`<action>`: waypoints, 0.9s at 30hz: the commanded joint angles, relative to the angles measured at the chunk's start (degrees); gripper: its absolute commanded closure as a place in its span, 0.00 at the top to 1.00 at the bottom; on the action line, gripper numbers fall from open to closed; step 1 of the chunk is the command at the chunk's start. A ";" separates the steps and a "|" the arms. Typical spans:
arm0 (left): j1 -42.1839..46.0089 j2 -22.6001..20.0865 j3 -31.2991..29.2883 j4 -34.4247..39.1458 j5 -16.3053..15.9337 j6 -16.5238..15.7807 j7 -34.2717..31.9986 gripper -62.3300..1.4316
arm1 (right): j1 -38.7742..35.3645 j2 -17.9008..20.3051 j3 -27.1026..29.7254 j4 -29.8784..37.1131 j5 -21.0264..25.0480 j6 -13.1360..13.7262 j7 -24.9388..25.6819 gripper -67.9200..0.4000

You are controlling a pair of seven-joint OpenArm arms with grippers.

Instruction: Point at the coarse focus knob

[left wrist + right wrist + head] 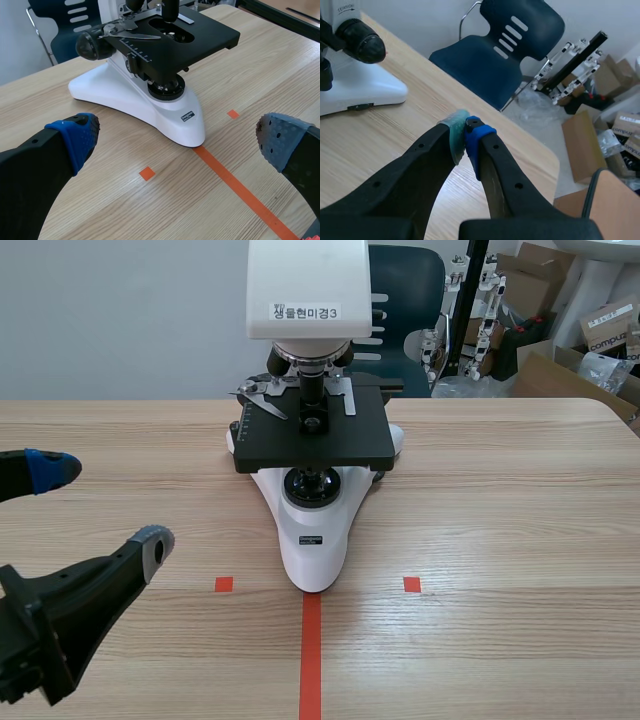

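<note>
left gripper (pixel 177 142): fingers held wide apart, near microscope (pixel 315 540) base | right gripper (pixel 466 137): pads pressed together on nothing | coarse focus knob (pixel 90 45): black, mounted on microscope's side by stage, untouched | head label (pixel 307 312) read as "생물현미경3"

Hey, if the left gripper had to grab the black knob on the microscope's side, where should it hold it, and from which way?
I'd hold the knob across its round rim, approaching end-on from the left arm's side. It juts sideways from the microscope beside the stage, so the open left gripper can straddle it.
</note>
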 commanded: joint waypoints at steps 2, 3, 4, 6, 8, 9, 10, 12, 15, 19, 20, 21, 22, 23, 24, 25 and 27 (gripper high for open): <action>0.42 0.59 0.44 0.33 -0.37 -0.07 -0.61 1.00 | 6.29 1.31 -3.02 -0.57 1.60 0.96 -2.78 0.03; 0.42 0.59 0.44 0.33 -0.37 -0.07 -0.61 1.00 | 8.70 1.29 -4.37 -1.09 2.23 0.96 -4.24 0.03; 0.42 0.59 0.44 0.33 -0.37 -0.07 -0.59 1.00 | 11.02 1.27 -5.79 -1.64 2.64 0.94 -5.42 0.03; 0.42 0.59 0.44 0.33 -0.37 -0.07 -0.59 1.00 | 15.47 0.79 -8.55 -3.04 4.11 0.92 -8.07 0.03; 0.42 0.59 0.44 0.33 -0.37 -0.07 -0.59 1.00 | 19.61 -0.57 -10.93 -4.70 4.87 0.90 -10.60 0.03; 0.42 0.59 0.44 0.33 -0.37 -0.07 -0.61 1.00 | 21.55 -1.62 -11.82 -5.60 4.85 0.90 -12.02 0.03; 0.42 0.59 0.44 0.33 -0.37 -0.07 -0.61 1.00 | 23.23 -2.69 -12.57 -6.54 4.83 0.90 -13.49 0.03; 0.42 0.59 0.44 0.33 -0.37 -0.07 -0.61 1.00 | 26.27 -5.05 -13.70 -8.44 4.66 0.90 -16.22 0.03; 0.42 0.59 0.44 0.33 -0.37 -0.07 -0.61 1.00 | 29.73 -9.25 -14.69 -11.13 4.44 1.16 -18.40 0.03; 0.42 0.59 0.44 0.33 -0.37 -0.07 -0.61 1.00 | 34.21 -15.23 -17.00 -14.51 -0.09 4.07 -20.41 0.03; 0.42 0.59 0.44 0.33 -0.37 -0.07 -0.59 1.00 | 35.52 -16.33 -18.14 -15.37 -1.14 4.57 -21.09 0.03; 0.42 0.59 0.44 0.33 -0.37 -0.07 -0.61 1.00 | 37.03 -17.31 -19.56 -16.28 -1.90 4.81 -21.53 0.03; 0.42 0.59 0.44 0.33 -0.37 -0.07 -0.61 1.00 | 38.45 -18.12 -21.03 -17.14 -2.03 4.81 -21.90 0.03; 0.42 0.59 0.44 0.33 -0.37 -0.07 -0.61 1.00 | 39.89 -18.91 -22.56 -18.01 -2.01 4.81 -22.36 0.03; 0.42 0.59 0.44 0.33 -0.37 -0.07 -0.61 1.00 | 41.20 -19.63 -23.93 -18.78 -1.99 4.81 -22.77 0.03; 0.42 0.59 0.44 0.33 -0.37 -0.07 -0.59 1.00 | 42.66 -20.48 -25.51 -19.67 -1.99 4.81 -23.21 0.03; 0.42 0.59 0.44 0.33 -0.39 -0.07 -0.61 1.00 | 44.74 -21.73 -27.93 -21.16 -2.01 4.81 -23.37 0.03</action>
